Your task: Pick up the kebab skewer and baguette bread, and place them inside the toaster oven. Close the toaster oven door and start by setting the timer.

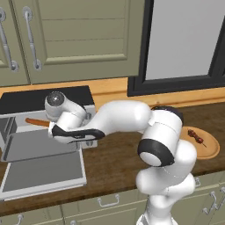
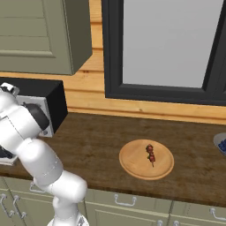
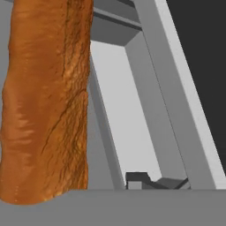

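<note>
Lighting is even and diffuse in all three rendered views, moderately bright, with no clear source and no glare; the arm (image 1: 132, 116) carries only soft grey shading on its undersides. Shadows are faint: a slight darkening on the counter (image 2: 97, 137) beneath the plate (image 2: 132, 165) rim, and the oven (image 1: 26, 102) cavity reads dimmer than its door (image 1: 44, 173). Both base views are sharp but coarse and pixelated, without edge distortion, while the hand view shows the baguette (image 3: 44, 101) very close, its crust texture slightly soft.
</note>
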